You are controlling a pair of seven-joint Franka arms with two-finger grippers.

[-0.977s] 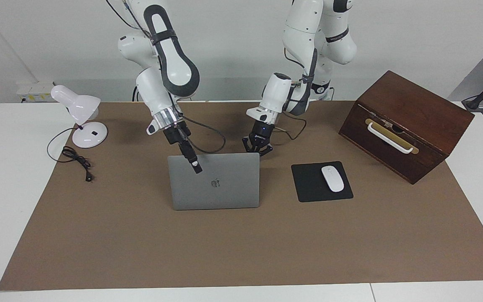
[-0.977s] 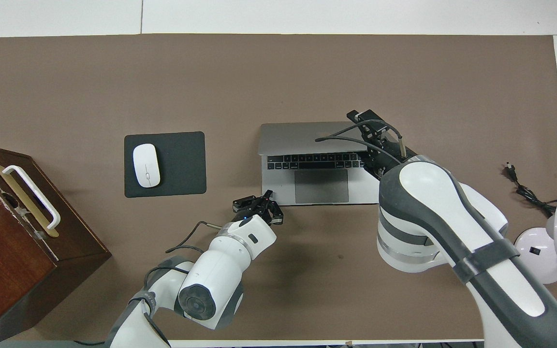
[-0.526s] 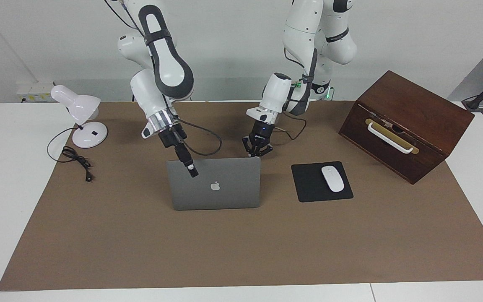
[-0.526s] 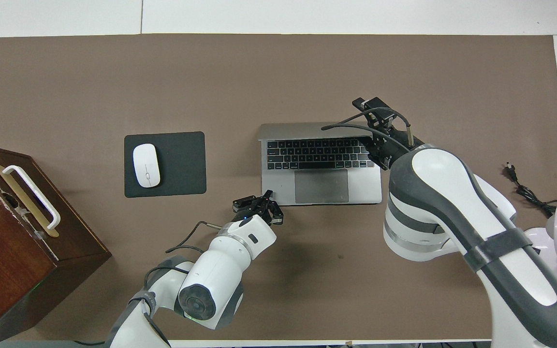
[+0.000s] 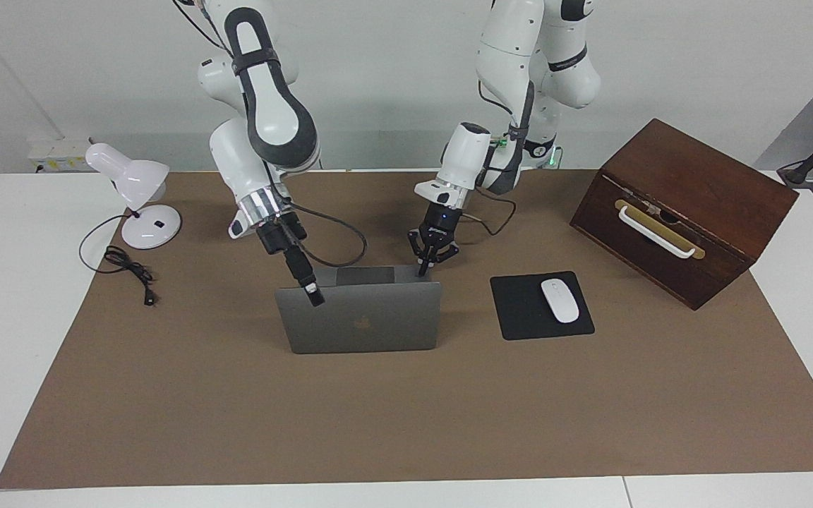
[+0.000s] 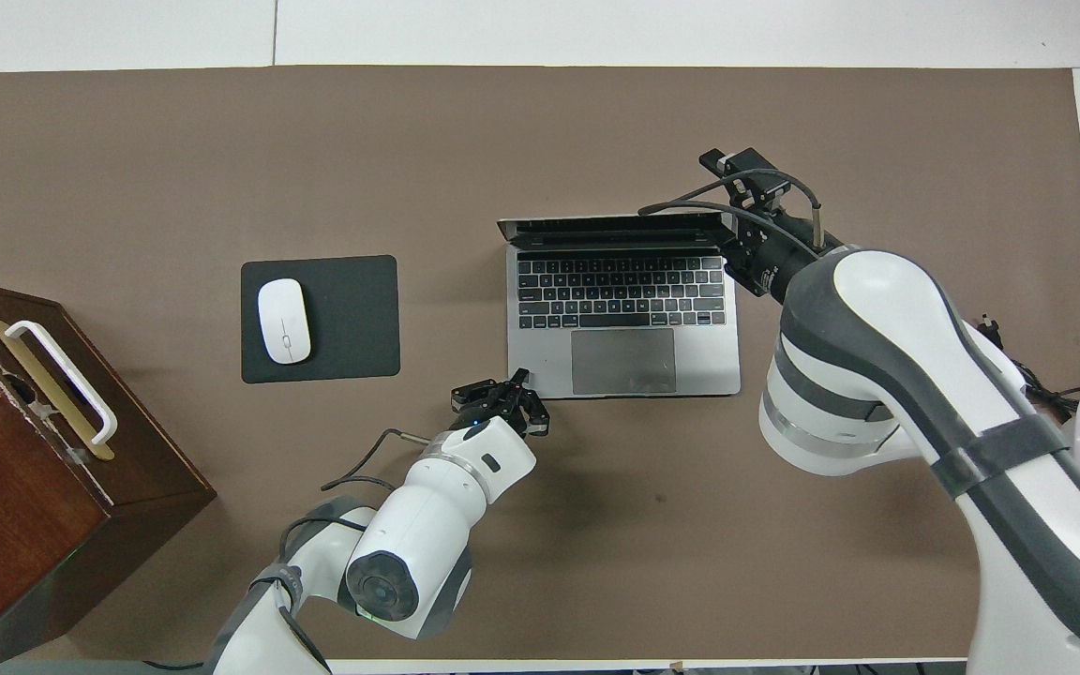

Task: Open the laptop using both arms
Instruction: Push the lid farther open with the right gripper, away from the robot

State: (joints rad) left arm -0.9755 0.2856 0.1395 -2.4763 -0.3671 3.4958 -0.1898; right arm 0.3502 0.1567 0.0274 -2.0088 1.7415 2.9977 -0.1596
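The silver laptop [image 5: 371,324] [image 6: 634,328] stands open mid-table, its lid leaning back away from the robots. The overhead view shows its black keyboard [image 6: 622,291] and grey trackpad [image 6: 622,361]. My right gripper [image 5: 315,295] [image 6: 716,161] is at the lid's top edge, at the corner toward the right arm's end. My left gripper [image 5: 423,268] [image 6: 519,377] is shut, its tips down on the base's corner nearest the robots, toward the left arm's end.
A black mouse pad [image 5: 519,310] with a white mouse [image 5: 559,300] lies beside the laptop, toward the left arm's end. A brown wooden box [image 5: 685,204] stands past it. A white desk lamp [image 5: 135,190] and its cable [image 5: 128,264] sit at the right arm's end.
The right gripper has swung the lid up and away from the robots, from about half raised to leaning back past upright. The left gripper has stayed on the base corner.
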